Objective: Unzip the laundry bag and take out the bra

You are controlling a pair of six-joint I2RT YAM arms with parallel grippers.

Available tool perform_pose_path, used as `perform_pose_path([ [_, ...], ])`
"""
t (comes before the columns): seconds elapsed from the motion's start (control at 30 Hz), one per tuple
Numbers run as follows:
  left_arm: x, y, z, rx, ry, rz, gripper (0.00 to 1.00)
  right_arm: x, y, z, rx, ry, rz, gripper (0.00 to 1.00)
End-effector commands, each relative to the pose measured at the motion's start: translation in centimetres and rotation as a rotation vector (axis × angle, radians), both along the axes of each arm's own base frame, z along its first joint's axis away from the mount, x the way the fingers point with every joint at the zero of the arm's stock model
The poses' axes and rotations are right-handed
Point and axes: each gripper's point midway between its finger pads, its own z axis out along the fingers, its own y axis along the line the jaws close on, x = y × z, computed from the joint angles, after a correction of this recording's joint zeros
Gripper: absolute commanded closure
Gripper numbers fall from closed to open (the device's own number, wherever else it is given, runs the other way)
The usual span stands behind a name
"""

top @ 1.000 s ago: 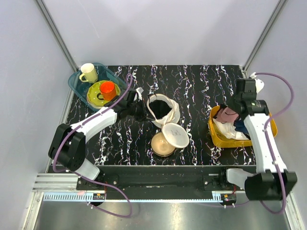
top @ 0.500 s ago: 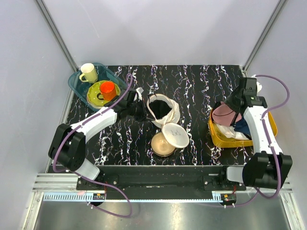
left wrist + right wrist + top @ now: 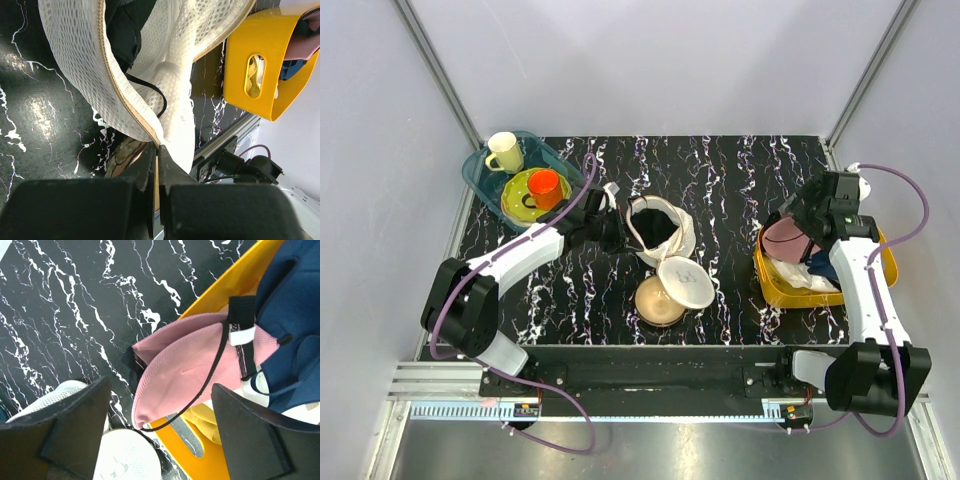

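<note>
Draped over the rim of the yellow bin (image 3: pixel 240 40), the bra (image 3: pixel 190 375) lies cup-up beside a dark blue cloth (image 3: pixel 295 315), at the table's right side. My right gripper (image 3: pixel 160 390) hovers above it, fingers spread wide. Laundry bag (image 3: pixel 660 232): mid-table, mouth open, dark inside, round lid (image 3: pixel 686 282) lying partly over the bronze bowl (image 3: pixel 653 303). My left gripper (image 3: pixel 156 150) has its fingers pressed together, pinching the bag's zip edge.

R end effector (image 3: pixel 806 216) by bra (image 3: pixel 785 238) on yellow bin (image 3: pixel 772 287) edge; L end effector (image 3: pixel 619 232) at laundry bag (image 3: pixel 685 238) rim
</note>
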Motion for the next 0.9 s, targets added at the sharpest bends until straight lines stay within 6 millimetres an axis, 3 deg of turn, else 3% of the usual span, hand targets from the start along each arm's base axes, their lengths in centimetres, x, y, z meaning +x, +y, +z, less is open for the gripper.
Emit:
perform_pose_path([
  [0.0,0.5,-0.7,1.7,-0.036,-0.050,-0.020,1.00,2.0,0.4,0.4,0.032,-0.043,0.009,0.09],
  [0.17,0.4,-0.5,2.0,-0.037,-0.059,-0.019,1.00,3.6,0.9,-2.9,0.072,0.015,0.020,0.12],
  [0.27,0.3,-0.5,2.1,-0.038,-0.063,-0.020,1.00,3.0,0.6,-3.8,0.061,0.035,0.007,0.30],
  [0.3,0.4,-0.5,2.1,-0.038,-0.064,-0.021,1.00,2.7,0.5,-3.6,0.054,0.028,0.000,0.51],
  [0.37,0.4,-0.6,2.3,-0.039,-0.066,-0.024,1.00,1.8,-0.4,-2.4,0.016,-0.018,-0.043,0.80],
  [0.43,0.4,-0.6,2.3,-0.036,-0.067,-0.026,1.00,0.6,-0.9,-1.2,-0.014,-0.037,-0.067,1.00],
  [0.47,0.4,-0.5,2.4,-0.033,-0.070,-0.027,1.00,-0.2,-1.5,0.8,-0.046,-0.086,-0.089,1.00],
  [0.53,0.4,-0.5,2.3,-0.030,-0.068,-0.031,1.00,-1.7,-1.9,2.2,-0.076,-0.098,-0.105,1.00],
  [0.57,0.4,-0.5,2.3,-0.029,-0.068,-0.034,1.00,-2.5,-2.3,4.1,-0.097,-0.147,-0.119,1.00],
  [0.63,0.4,-0.6,2.2,-0.031,-0.066,-0.040,1.00,-4.1,-2.6,5.2,-0.119,-0.148,-0.133,1.00],
  [0.67,0.3,-0.6,2.2,-0.030,-0.066,-0.041,1.00,-4.9,-2.8,7.0,-0.133,-0.190,-0.151,1.00],
  [0.73,0.2,-0.6,2.2,-0.031,-0.066,-0.043,1.00,-6.5,-3.3,7.8,-0.160,-0.176,-0.168,1.00],
  [0.87,0.1,-0.3,2.0,-0.024,-0.068,-0.044,1.00,-9.4,-4.7,12.8,-0.246,-0.260,-0.230,1.00],
])
